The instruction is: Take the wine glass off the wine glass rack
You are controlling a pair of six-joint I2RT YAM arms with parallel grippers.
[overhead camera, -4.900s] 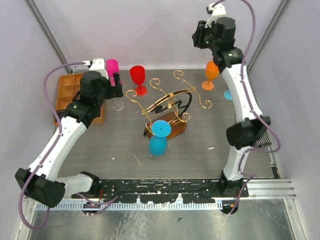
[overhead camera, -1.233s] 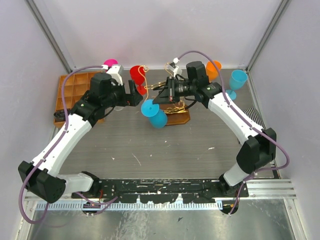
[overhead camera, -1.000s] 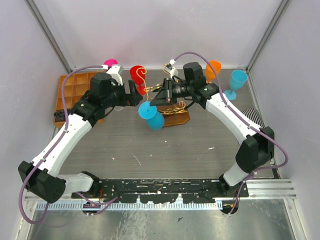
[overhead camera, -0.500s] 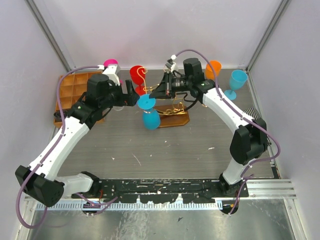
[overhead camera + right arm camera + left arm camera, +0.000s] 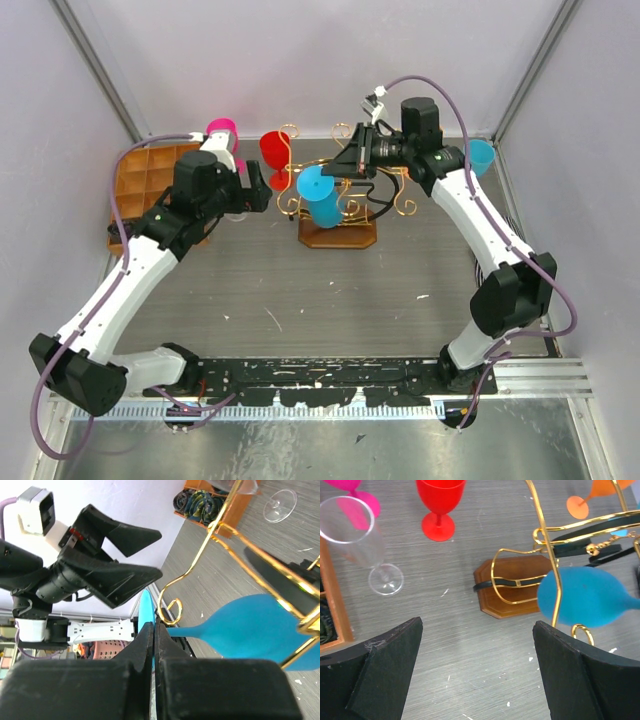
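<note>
Only right fingers tight on wine glass; left fingers wide.

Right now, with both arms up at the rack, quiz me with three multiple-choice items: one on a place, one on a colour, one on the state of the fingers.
1. The red wine glass stands:
A. hung on the wine glass rack
B. on the table beside the rack
C. between the right fingers

2. The wine glass that the right fingers pinch is:
A. pink
B. red
C. blue

3. The left fingers are:
A. open and empty
B. shut on nothing
C. shut on the red wine glass

Key: B, its foot rests on the table, left of the rack in the top view; C, the right wrist view shows a blue foot between the shut fingers; A, the left wrist view shows both fingers wide apart with nothing between them.
</note>
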